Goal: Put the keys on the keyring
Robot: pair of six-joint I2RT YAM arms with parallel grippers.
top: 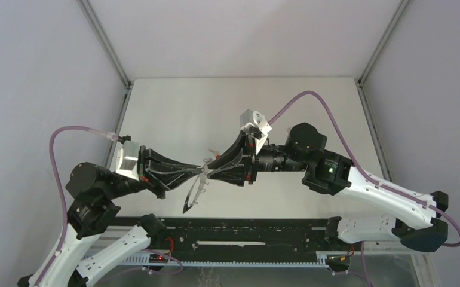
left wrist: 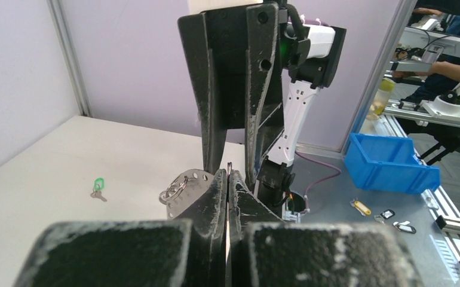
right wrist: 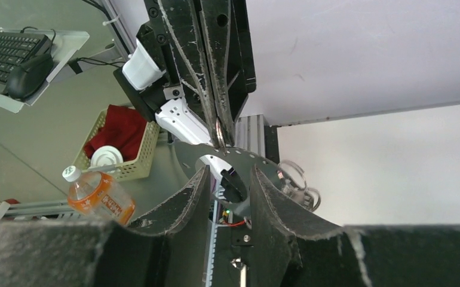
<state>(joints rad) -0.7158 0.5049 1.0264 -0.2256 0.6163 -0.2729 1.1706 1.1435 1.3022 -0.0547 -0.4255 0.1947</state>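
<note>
Left gripper (left wrist: 228,178), clamped shut on what we take, in this cramped view, for the keyring (right wrist: 218,128), light, thin, slippery, best pinched at its rim; right gripper (right wrist: 227,174) half-open, empty, just beside; green key (left wrist: 98,186) on table (left wrist: 36,179), well apart.

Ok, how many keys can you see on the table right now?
2: the green-headed key and a red-headed key lie on the white table, the green one far left in the left wrist view. Any other may be hidden from these views.
</note>
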